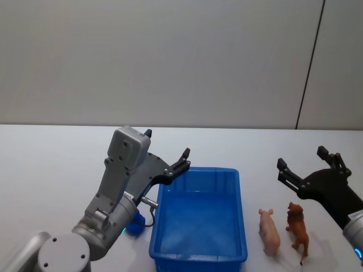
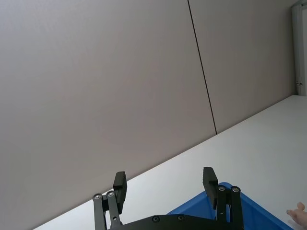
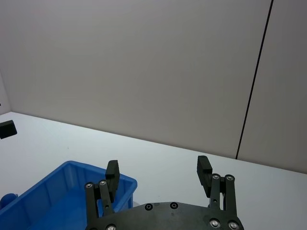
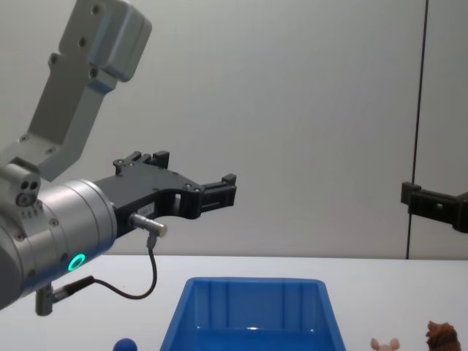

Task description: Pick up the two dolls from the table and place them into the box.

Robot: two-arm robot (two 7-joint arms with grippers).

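Dolls are standing on the white desk (image 1: 45, 170), outside the blue box (image 1: 241, 221). The pink doll (image 1: 269, 229) is standing just right of the box, and the brown doll (image 1: 298, 226) is standing just beside it, farther right. A rounded blue doll (image 1: 134, 224) is sitting left of the box, partly hidden by the left arm. The left gripper (image 1: 167, 143) is hovering by the box's far left corner, its fingers (image 1: 180, 161) gaping wide and gripping nothing. The right gripper (image 1: 302, 158) is hanging beyond the two right-hand dolls, likewise spread wide and empty.
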